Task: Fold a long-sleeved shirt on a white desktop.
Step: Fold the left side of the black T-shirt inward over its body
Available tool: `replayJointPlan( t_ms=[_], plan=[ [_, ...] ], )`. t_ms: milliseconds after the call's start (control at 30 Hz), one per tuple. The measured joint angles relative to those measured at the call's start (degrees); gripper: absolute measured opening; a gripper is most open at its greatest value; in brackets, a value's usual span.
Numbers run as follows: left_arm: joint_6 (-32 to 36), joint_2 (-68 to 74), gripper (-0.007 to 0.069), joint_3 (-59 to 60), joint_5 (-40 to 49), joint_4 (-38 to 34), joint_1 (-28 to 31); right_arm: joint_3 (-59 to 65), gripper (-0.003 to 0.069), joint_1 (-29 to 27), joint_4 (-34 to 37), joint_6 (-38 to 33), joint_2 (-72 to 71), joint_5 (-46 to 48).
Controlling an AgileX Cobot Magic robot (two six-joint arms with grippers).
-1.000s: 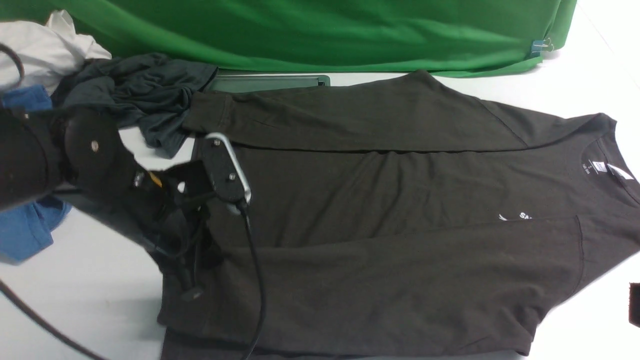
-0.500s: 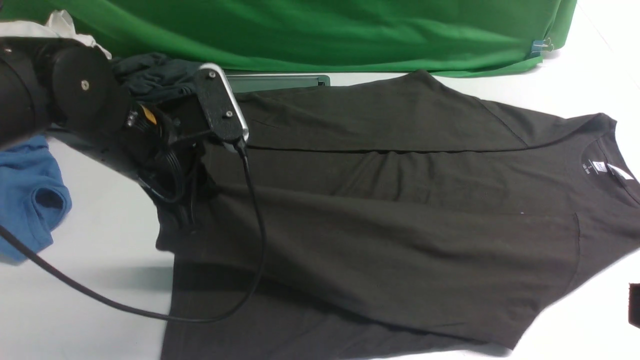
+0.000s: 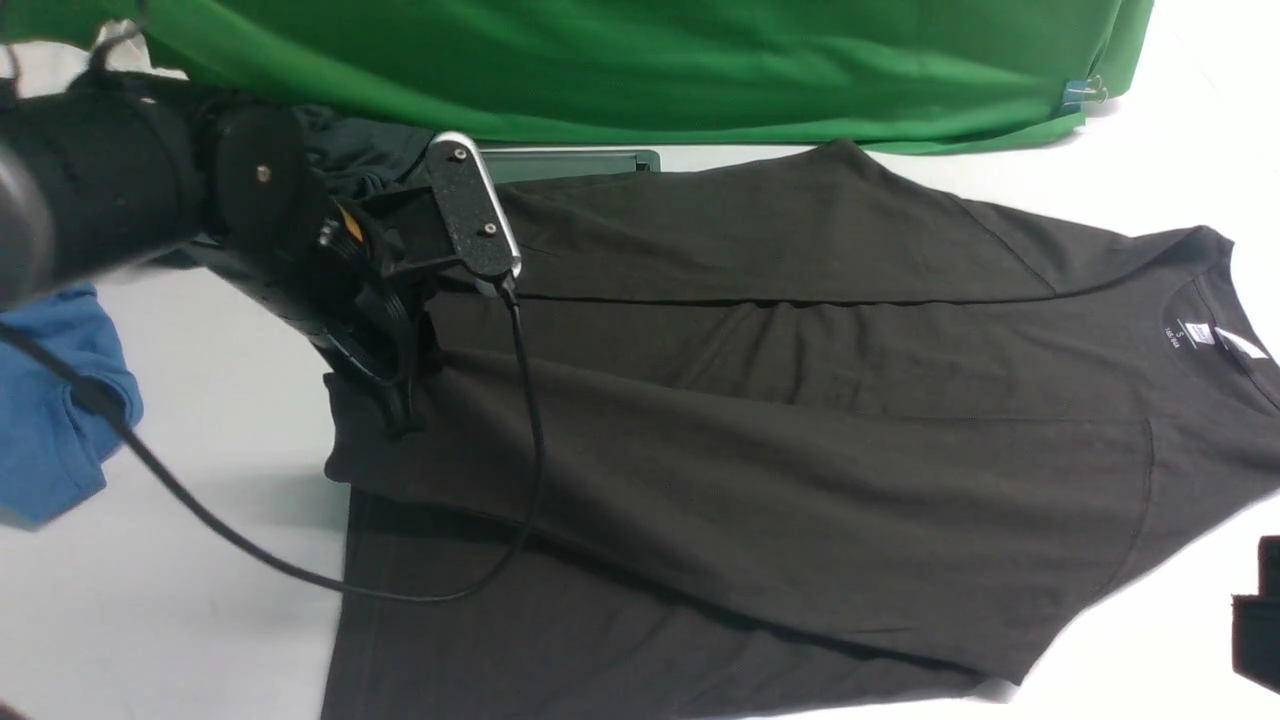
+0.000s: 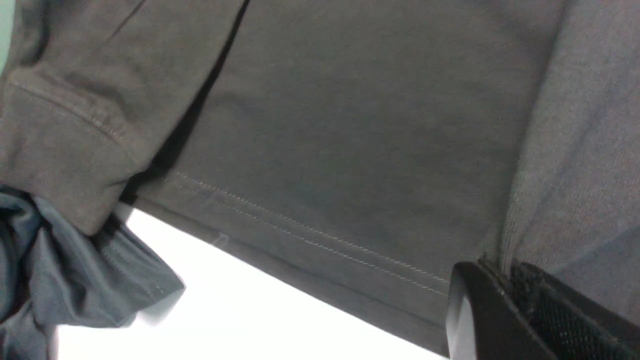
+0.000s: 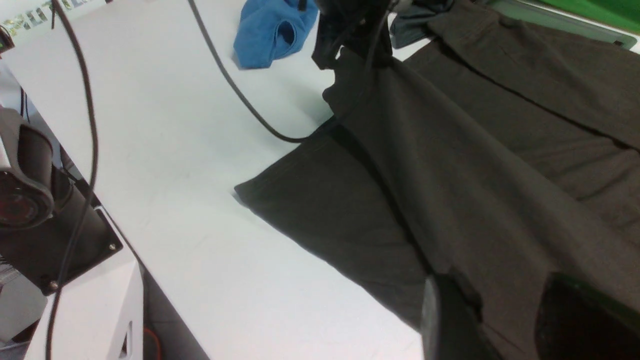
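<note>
Since a second ago the left arm (image 3: 110, 190) has been hauling the near flap of the long-sleeved shirt (image 3: 800, 400) up and toward the cable slot (image 3: 570, 163), and the chest print is lying buried under it. The white desktop (image 3: 180, 620) is running off the front view's sides. The shirt is lying on the desktop just this side of the slot, hem end closest to it, collar farthest, its near edge getting cut off. The left gripper (image 3: 400, 412), slightly nearer than the slot, is pinching the flap's hem tight; only its wrist view is showing cloth squeezed beside a finger (image 4: 480, 320). The blue shirt (image 3: 50, 430), well left of the slot, is sitting half out of frame. The grey garment (image 3: 355, 152) is bunching at the slot's left end, mostly behind the arm. The right gripper (image 3: 1262, 625), far right of the slot, is barely peeking in; its wrist view is showing jaws partly apart, gripping nothing. The neck label (image 3: 1186, 333) is coming out too small to read.
</note>
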Motion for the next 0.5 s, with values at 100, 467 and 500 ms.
replayJointPlan(
  t_ms=[100, 467, 500],
  plan=[
    [-0.23, 2.17, 0.0031, -1.35, -0.25, 0.66, 0.0, 0.0, 0.0239, 0.0, 0.0, 0.56, 0.0, 0.05],
    [-4.56, 7.24, 0.0034, -2.94, -2.84, 4.13, 0.0, 0.0, 0.0239, 0.0, -0.72, 0.98, 0.0, -2.92],
    [-4.62, 7.84, 0.0041, -3.0, -2.83, 4.95, 0.0, 0.0, 0.0239, 0.0, -1.15, 1.39, 0.0, -4.56]
  ],
)
